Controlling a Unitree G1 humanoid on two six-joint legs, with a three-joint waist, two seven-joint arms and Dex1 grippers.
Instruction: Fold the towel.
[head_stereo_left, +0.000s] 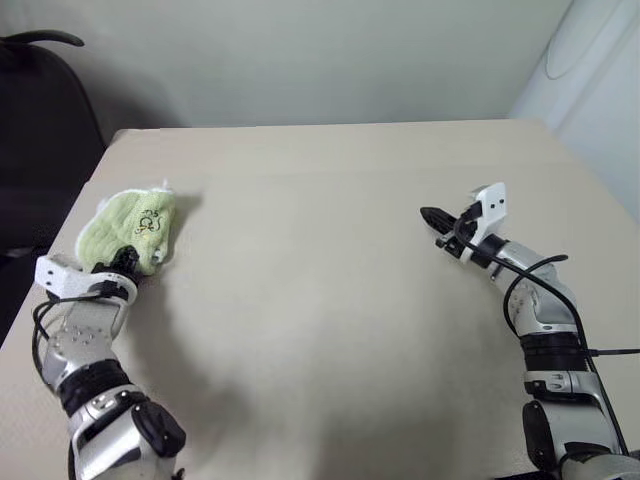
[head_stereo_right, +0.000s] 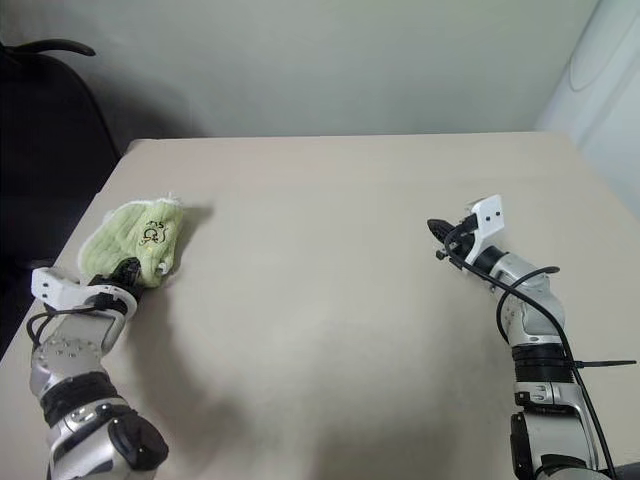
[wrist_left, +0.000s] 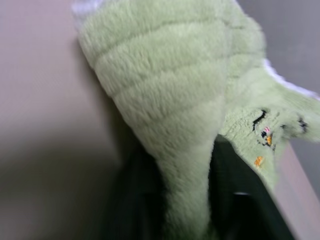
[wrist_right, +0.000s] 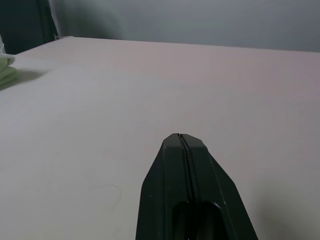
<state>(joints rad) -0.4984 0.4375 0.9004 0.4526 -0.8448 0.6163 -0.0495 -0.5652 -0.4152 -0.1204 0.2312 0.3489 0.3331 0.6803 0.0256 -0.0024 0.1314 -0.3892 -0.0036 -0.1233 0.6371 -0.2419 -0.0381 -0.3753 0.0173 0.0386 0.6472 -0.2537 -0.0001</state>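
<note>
- You are looking at the towel (head_stereo_left: 133, 230) lying bunched near the left edge of the bench (head_stereo_left: 330, 300), toward its far left corner.
- Your left tool (head_stereo_left: 127, 262) is sitting with cloth running between its parted fingers; whether it is gripping or letting go, you cannot tell.
- Your right tool (head_stereo_left: 432, 215) is hovering closed tight and empty, well apart from the towel.
- You are risking a drag: pulling back while terry is snagging could undo the fold or push it off the edge.

The towel (wrist_left: 170, 100) hides the left gripper's (head_stereo_left: 128, 262) jaws, so their grip is unclear.
</note>
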